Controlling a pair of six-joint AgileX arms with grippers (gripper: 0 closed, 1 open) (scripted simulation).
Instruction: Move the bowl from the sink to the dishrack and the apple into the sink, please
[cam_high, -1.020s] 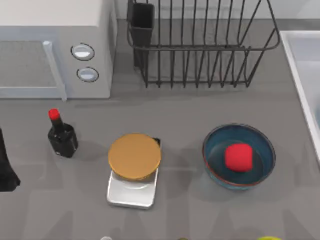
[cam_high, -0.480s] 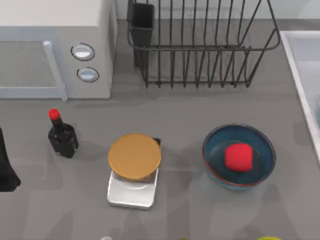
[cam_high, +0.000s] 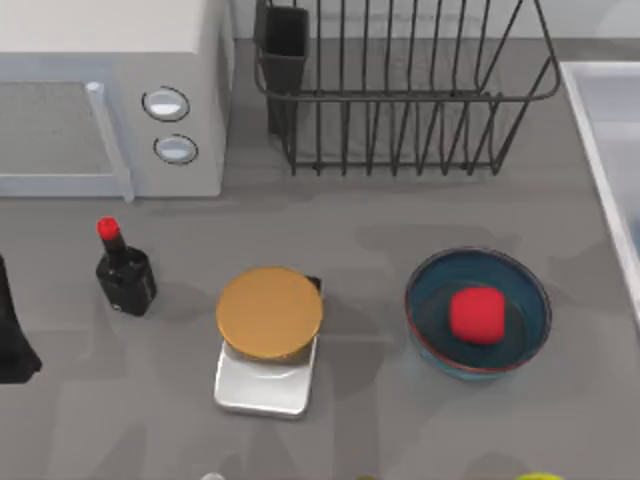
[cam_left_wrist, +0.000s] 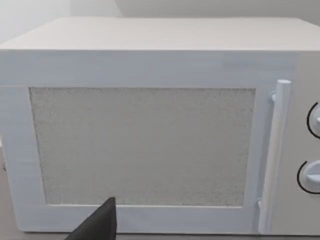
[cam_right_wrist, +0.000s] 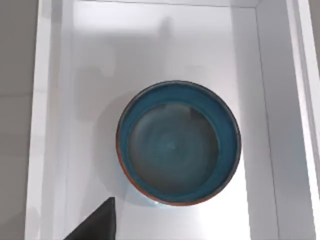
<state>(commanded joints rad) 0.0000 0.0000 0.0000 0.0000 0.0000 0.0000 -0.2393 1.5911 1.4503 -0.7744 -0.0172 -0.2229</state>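
Bowl in sink, apple in second bowl, labels seemingly unreadable

Bowl in the sink, apple in a second bowl, dishrack empty-tined at the back.
The blue bowl sits upright in the white sink, directly beneath the right wrist camera. The red apple rests in a matching bowl near the black dishrack.

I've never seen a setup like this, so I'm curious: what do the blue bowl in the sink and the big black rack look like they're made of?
The bowl looks like glazed ceramic: glossy deep-blue inside, thin reddish-brown rim. The sink around it looks like smooth pale plastic or enamel. The dishrack looks like thin black coated metal wire, judging by its slim upright tines.
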